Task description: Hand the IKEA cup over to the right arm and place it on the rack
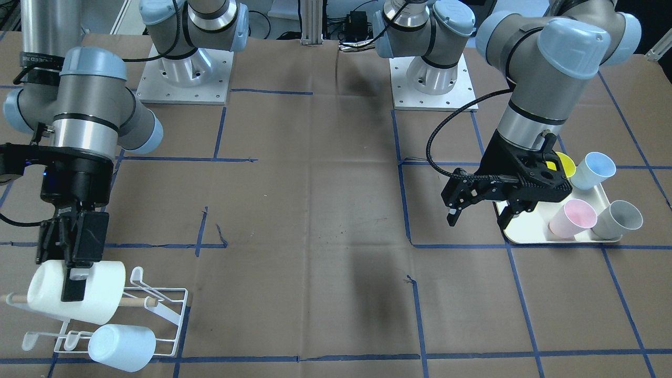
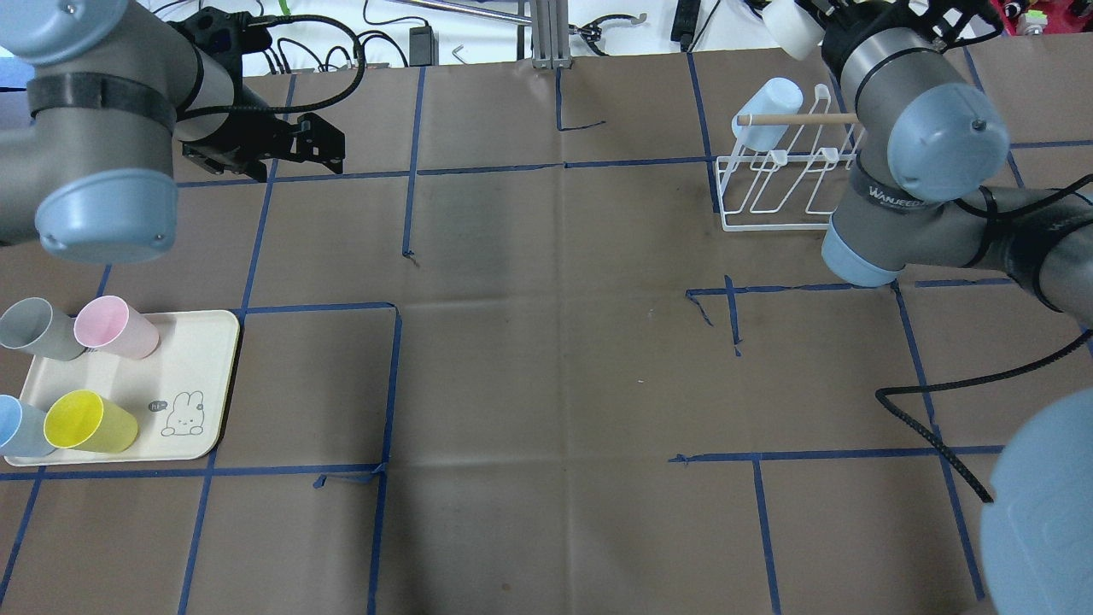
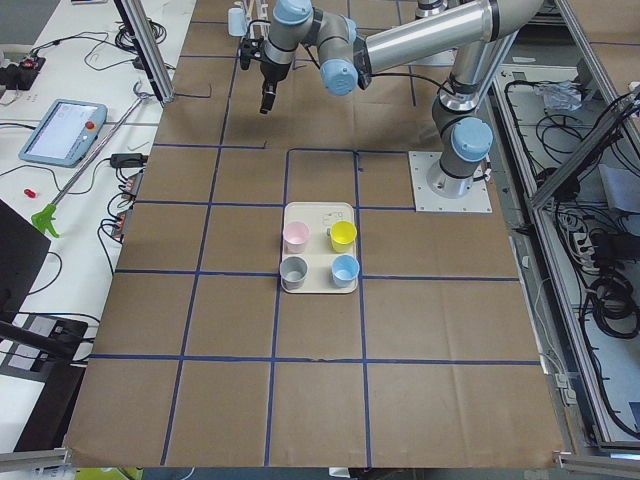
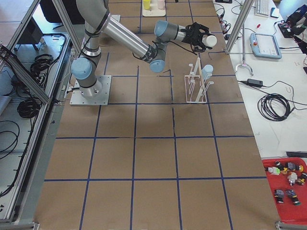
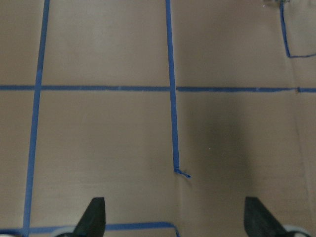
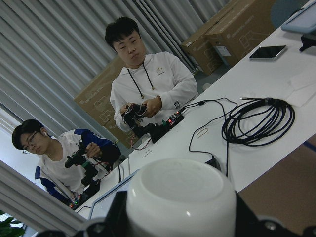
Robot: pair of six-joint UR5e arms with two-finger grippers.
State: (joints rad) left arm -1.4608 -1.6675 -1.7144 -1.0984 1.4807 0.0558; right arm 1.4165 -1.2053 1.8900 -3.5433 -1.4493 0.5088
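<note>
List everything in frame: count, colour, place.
white cup: 1, white, on its side in the air, clear of the rack, gripped
pale blue cup: 1, pale blue, on the rack
rack: 1, white wire, robot's right end of the table
tray: 1, cream, robot's left side
grey cup, pink cup, yellow cup, light blue cup: 1 each, upright on the tray
people: 2, behind a white bench
left gripper: 1, black, open, empty, above the table
right gripper: 1, black, fingers shut on the white cup
</note>
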